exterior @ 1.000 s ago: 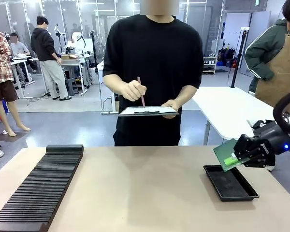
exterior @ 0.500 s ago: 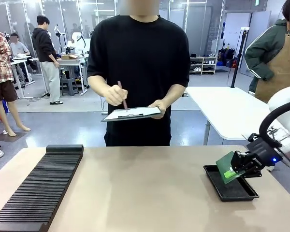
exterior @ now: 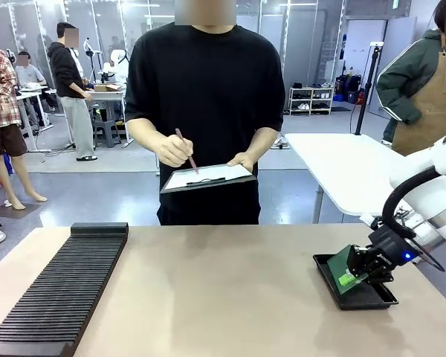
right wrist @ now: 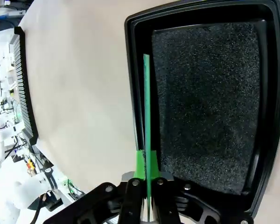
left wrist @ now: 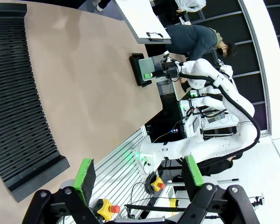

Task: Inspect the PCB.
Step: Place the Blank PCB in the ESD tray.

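Tabletop tray [exterior: 375,300], PCB [exterior: 344,268] half hidden behind right gripper [exterior: 354,277].

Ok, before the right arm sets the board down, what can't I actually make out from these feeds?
- Thin green circuit board: right wrist view shows it edge-on, so its face is hidden.
- Whether it touches the shallow black rectangular tray: the front view shows its lower edge, but any gap beneath is hard to judge.
- White paper on the person's clipboard: writing too small.
- Left end effector: open, holding nothing.

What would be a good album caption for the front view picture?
Right pincer lowers the green PCB, tilted, into the black tray while a person across the table writes on a clipboard.
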Controlling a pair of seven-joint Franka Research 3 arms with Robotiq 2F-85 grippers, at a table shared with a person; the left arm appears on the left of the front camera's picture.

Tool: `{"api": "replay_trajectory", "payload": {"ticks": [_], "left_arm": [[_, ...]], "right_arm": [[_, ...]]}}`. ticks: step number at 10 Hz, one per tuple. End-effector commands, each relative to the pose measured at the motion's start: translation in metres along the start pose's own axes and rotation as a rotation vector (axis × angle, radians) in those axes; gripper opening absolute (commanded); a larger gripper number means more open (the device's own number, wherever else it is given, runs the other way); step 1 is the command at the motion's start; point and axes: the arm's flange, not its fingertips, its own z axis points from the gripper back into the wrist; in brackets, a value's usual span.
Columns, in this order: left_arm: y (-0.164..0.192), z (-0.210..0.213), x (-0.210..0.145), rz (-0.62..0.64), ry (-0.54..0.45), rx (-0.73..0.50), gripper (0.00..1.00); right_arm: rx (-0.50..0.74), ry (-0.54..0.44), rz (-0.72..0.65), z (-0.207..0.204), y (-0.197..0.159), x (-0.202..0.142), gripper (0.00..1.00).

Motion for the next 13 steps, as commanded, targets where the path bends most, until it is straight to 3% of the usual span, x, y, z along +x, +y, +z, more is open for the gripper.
{"api": "replay_trajectory", "payload": {"ticks": [1, 4, 9, 10, 12, 13], "left_arm": [[-0.003, 0.002, 0.002, 0.002, 0.01, 0.011, 0.95], [-0.003, 0.002, 0.002, 0.002, 0.01, 0.011, 0.95], [-0.003, 0.002, 0.002, 0.002, 0.01, 0.011, 0.95], [-0.003, 0.002, 0.002, 0.002, 0.01, 0.011, 0.95], [-0.003, 0.002, 0.002, 0.002, 0.01, 0.011, 0.95], [-0.003, 0.002, 0.002, 0.002, 0.01, 0.011, 0.95]], "right_arm": [[-0.039, -0.013, 0.021, -0.003, -0.002, 0.008, 0.03], [-0.053, -0.004, 0.014, -0.007, 0.0, 0.012, 0.03], [-0.17, -0.055, 0.016, -0.006, 0.008, 0.005, 0.88], [-0.235, -0.089, 0.021, -0.005, 0.013, -0.001, 1.0], [-0.312, -0.138, 0.021, 0.008, 0.03, -0.012, 1.0], [-0.339, -0.154, 0.011, 0.014, 0.035, -0.014, 0.89]]}}
